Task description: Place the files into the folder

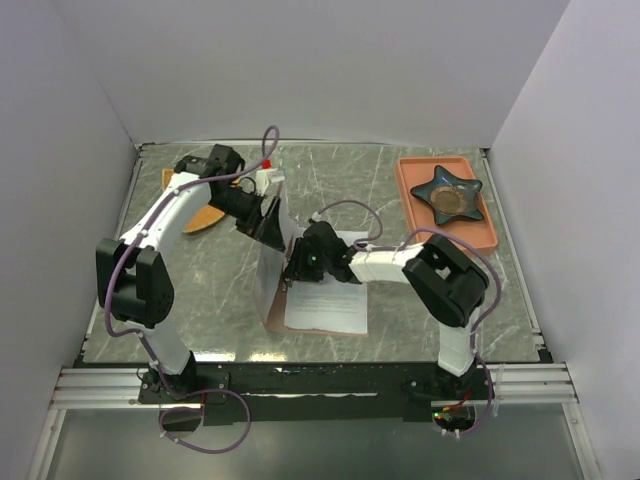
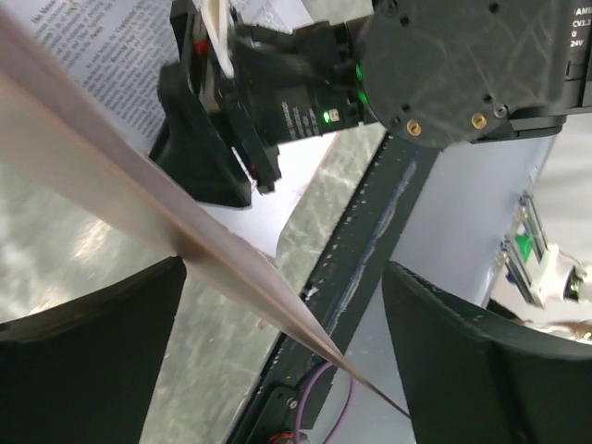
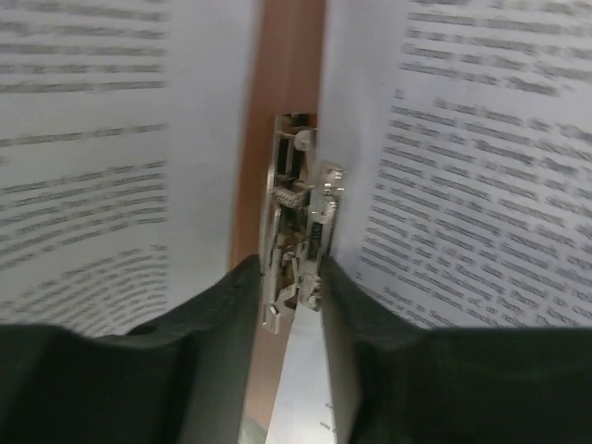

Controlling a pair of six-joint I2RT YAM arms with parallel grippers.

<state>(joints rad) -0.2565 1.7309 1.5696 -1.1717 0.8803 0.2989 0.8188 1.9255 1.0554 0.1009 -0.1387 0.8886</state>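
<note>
We find the thin pinkish-brown card folder [image 1: 268,288] lying open on the grey veined tabletop [image 1: 200,290], well to the left of the salmon rectangular tray [image 1: 480,235] and nearer the arm bases than it. The white printed paper sheets [image 1: 325,305] show most plainly on the folder half that faces the tray. The half away from the tray is raised steeply.

The left gripper [image 2: 285,277] sits on the folder's side far from the tray, with its jaws spread wide. The raised cover's edge runs slantwise between the two fingers, unpinched. It seems to brush one finger, and we judge that it only leans there.

The right gripper [image 3: 289,266] points at the fold, on the tray side of the raised cover. Its jaws stand close together around a small metal clip [image 3: 296,213], with printed pages on either side. We cannot tell whether they pinch the clip or merely flank it.

We expect the sheets to be light, limp and slippery against each other, so they are better pressed flat or slid than lifted by a corner. The card is light and a little springy at its crease, and we judge that an unsupported cover may flop either way. We would take it near the middle of its free edge.
</note>
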